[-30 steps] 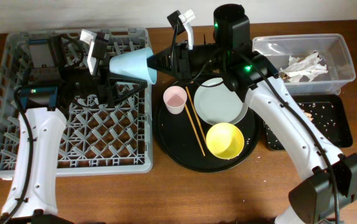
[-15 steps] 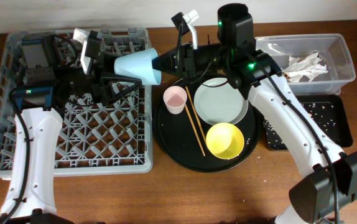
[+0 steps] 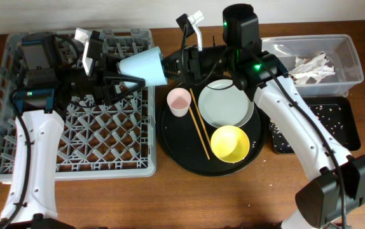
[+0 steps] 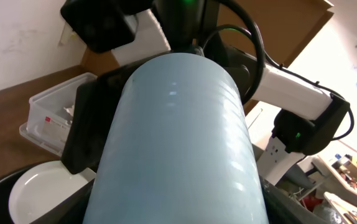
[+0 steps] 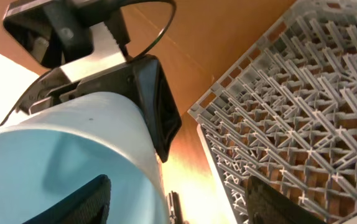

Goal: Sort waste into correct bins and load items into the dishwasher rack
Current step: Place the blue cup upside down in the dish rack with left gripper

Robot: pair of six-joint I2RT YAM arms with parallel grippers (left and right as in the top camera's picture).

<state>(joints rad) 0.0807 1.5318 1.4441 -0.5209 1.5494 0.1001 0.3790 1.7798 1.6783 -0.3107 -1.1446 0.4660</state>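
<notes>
The blue cup (image 3: 143,65) hangs on its side above the right edge of the dishwasher rack (image 3: 17,146). My left gripper (image 3: 128,70) is shut on its narrow end; in the left wrist view the cup (image 4: 178,137) fills the space between both fingers. My right gripper (image 3: 170,63) stands open at the cup's mouth, with one finger (image 5: 82,202) inside the rim and the other well clear. The pink cup (image 3: 179,101), chopsticks (image 3: 199,124), plate (image 3: 227,105) and yellow bowl (image 3: 229,144) lie on the round black tray (image 3: 170,143).
At the far right, the clear tub (image 3: 354,60) holds crumpled white napkins (image 3: 309,67). In front of it the shallow black tray (image 3: 351,124) carries crumbs. The rack's peg grid (image 5: 303,93) is below the left wrist.
My right gripper has opened and let go of the blue cup. The left jaws have closed onto it, and the cup's wide end has tipped slightly up.
</notes>
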